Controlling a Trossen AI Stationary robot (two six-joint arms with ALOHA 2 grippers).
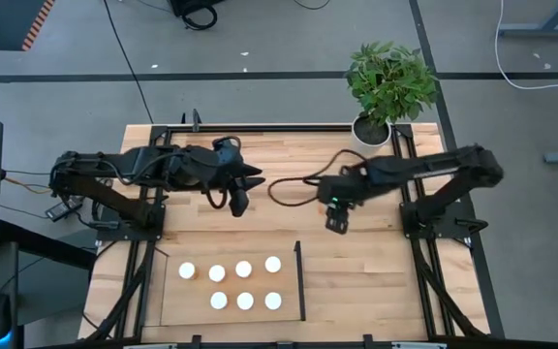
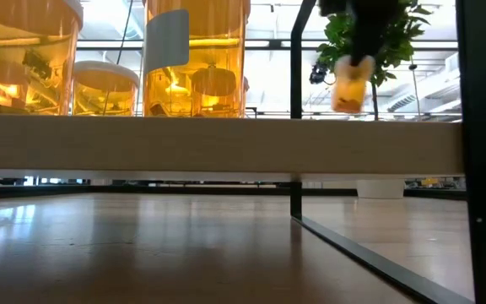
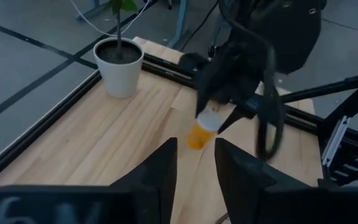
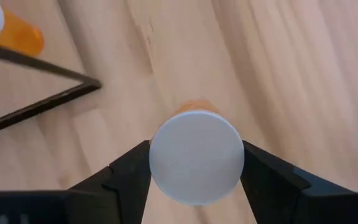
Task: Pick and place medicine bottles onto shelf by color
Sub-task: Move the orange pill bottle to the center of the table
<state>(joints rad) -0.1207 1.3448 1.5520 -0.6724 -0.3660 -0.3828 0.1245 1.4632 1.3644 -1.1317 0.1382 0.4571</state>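
My right gripper (image 1: 337, 221) hovers over the table's middle, right of the shelf's black strip (image 1: 298, 281), shut on one orange bottle (image 3: 199, 132). That bottle also shows in the low view (image 2: 348, 87). Several more white-capped bottles (image 1: 244, 285) stand upright in two rows on the pale shelf board (image 1: 174, 301). My left gripper (image 1: 240, 201) is open over the table's far middle, pointing toward the right arm; its fingers (image 3: 165, 169) touch nothing. My right gripper pinches the bottle's white cap (image 4: 196, 155) between its two fingers (image 4: 130, 175), one on each side of the cap's rim. The fingers come from above, pointing down. The orange body (image 4: 194, 107) hangs below the cap, lifted clear of the table.
A white plant pot (image 1: 373, 128) with a green plant stands at the table's far right corner. Black frame rails (image 1: 260, 127) run along the table's far edge and sides. Bare planks (image 1: 376, 281) lie right of the black strip.
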